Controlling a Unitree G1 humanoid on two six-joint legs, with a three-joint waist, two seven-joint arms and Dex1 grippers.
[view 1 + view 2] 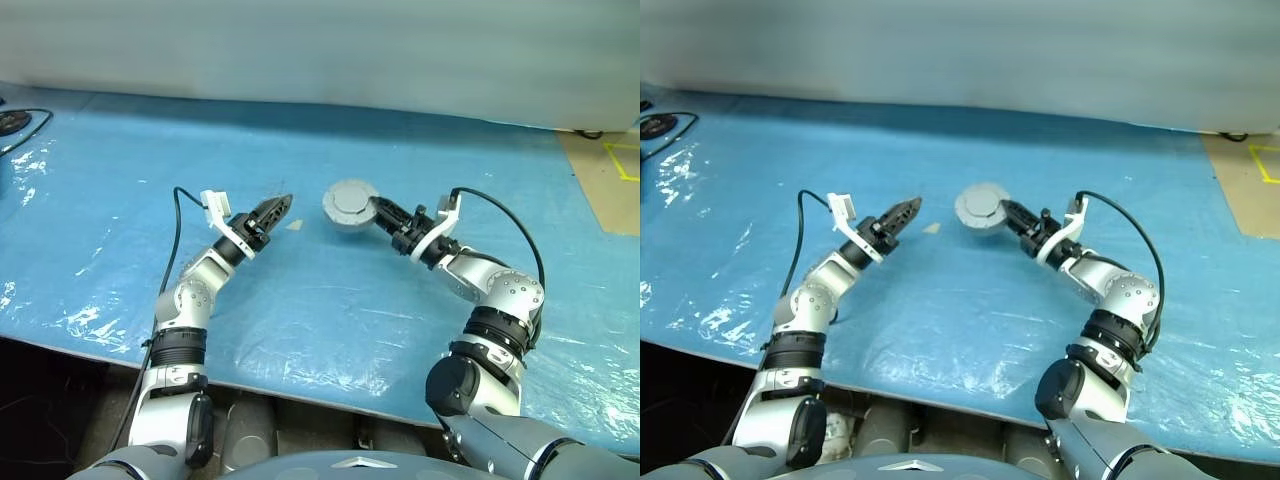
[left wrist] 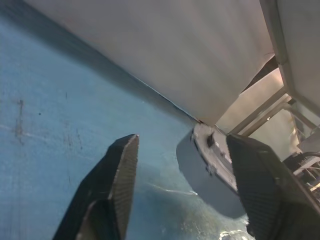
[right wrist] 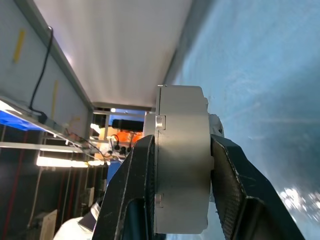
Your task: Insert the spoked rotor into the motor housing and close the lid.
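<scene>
**Closed motor can held above the blue sheet**

Nearest the camera, the two grey arms reach forward over a table covered with a crinkled blue plastic sheet point(image 1: 330, 320), which shines in patches near its front edge.

The right gripper point(image 1: 384, 213) has its two black fingers point(image 3: 137, 195) clamped on the flat faces of the round silver-grey motor housing point(image 1: 350, 205), one pad on each side. In the right wrist view the housing sits edge-on between the pads, a thick pale cylinder with small notches along a seam where the round silver lid point(image 3: 161, 120) meets the can. From the head views the assembly shows a plain circular face with a raised centre disc, tilted toward the camera and lifted off the sheet. The dark spoked rotor cannot be made out, nor the copper windings.

The left gripper point(image 1: 272, 212) points across toward the housing, a gap apart from it and holding nothing. In the left wrist view its ribbed black fingertips point(image 2: 122, 170) stand spread wide, with the grey can showing between them farther off.

A small pale scrap point(image 1: 294, 225) lies on the sheet between the two grippers. A black cable point(image 1: 25, 125) curls at the far left corner of the table.
</scene>
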